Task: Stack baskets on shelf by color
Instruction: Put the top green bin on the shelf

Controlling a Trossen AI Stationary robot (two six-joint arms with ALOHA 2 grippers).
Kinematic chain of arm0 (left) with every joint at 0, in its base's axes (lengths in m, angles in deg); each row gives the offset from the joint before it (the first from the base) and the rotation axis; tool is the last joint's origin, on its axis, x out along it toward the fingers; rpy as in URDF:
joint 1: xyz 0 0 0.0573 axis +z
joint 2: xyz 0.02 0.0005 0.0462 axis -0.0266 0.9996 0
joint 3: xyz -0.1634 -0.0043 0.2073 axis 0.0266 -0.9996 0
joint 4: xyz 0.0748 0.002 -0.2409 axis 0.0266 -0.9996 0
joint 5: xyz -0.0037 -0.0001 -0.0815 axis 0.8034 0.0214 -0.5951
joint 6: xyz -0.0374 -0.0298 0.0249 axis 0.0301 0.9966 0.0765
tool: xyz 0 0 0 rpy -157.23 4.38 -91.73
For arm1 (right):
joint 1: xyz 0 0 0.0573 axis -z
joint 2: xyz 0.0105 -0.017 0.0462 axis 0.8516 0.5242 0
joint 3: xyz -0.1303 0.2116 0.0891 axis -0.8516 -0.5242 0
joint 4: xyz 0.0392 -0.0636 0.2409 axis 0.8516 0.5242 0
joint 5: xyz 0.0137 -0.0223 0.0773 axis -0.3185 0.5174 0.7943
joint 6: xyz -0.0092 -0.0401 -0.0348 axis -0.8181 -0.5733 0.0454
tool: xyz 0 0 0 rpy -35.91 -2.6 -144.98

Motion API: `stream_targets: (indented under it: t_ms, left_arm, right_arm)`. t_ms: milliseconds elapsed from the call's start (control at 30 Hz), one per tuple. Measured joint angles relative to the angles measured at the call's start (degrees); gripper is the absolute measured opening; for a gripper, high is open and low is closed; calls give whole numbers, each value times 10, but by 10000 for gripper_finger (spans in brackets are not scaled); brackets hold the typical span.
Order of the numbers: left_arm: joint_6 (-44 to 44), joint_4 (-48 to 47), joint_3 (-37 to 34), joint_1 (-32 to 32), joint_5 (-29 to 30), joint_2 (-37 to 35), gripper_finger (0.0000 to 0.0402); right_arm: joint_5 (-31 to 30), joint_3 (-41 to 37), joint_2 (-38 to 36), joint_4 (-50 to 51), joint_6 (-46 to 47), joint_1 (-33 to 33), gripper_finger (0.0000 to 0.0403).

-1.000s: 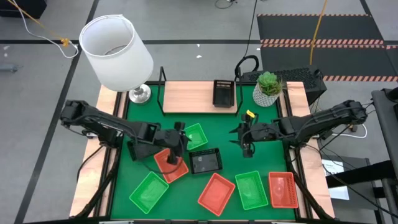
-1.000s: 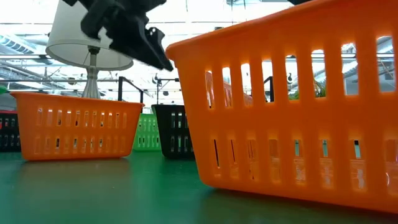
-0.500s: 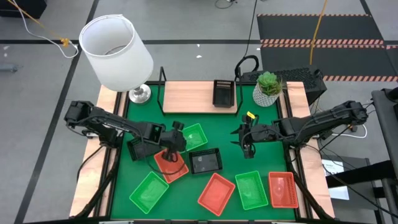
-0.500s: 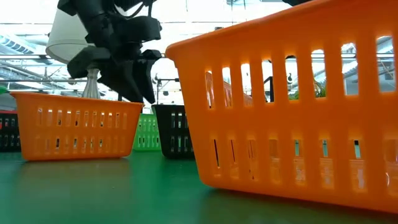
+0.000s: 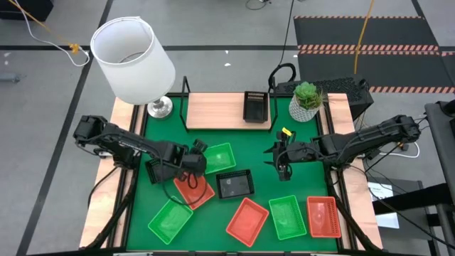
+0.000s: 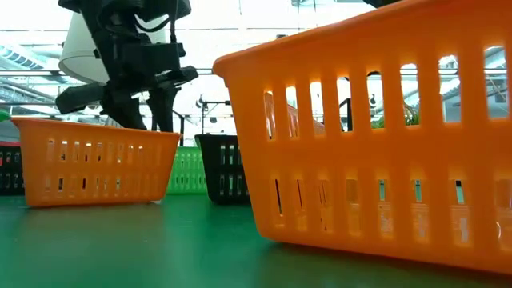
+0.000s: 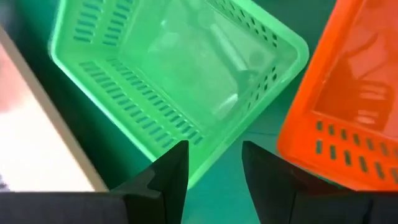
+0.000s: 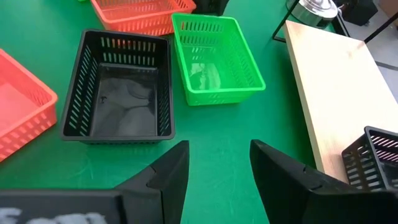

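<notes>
Left gripper (image 7: 214,165): I see its fingers parted over the green basket (image 7: 180,74) rim, gripping nothing.
Right gripper (image 8: 217,165): I see it part open, empty, above the mat.
Shelf (image 5: 217,110): one black basket (image 5: 256,107) on it.

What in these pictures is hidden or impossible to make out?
- Low view: the big orange basket up close blocks most of the table behind it, including the shelf.
- Left wrist view: the green basket and an orange one run off the edges.
- High view: whether the left gripper touches the orange basket below it.
- Right wrist view: the black basket on the shelf is cut off.
</notes>
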Motion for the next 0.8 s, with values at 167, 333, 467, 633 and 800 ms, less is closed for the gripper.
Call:
stream_targets:
  t_ms: [167, 333, 467, 633, 800]
  left_arm:
    - [-49, 7, 0, -11, 25, 0, 152]
    - [-85, 3, 0, -6, 26, 0, 152]
    - [-107, 1, 0, -4, 25, 0, 152]
    - [-133, 7, -1, 7, 12, 12, 152]
    - [-149, 16, -1, 10, 8, 20, 131]
  right_arm:
    - [0, 0, 0, 0, 0, 0, 165]
    - [0, 0, 0, 0, 0, 0, 165]
    - [0, 0, 0, 0, 0, 0, 165]
    - [0, 0, 0, 1, 0, 0, 165]
    - [0, 1, 0, 5, 0, 0, 165]
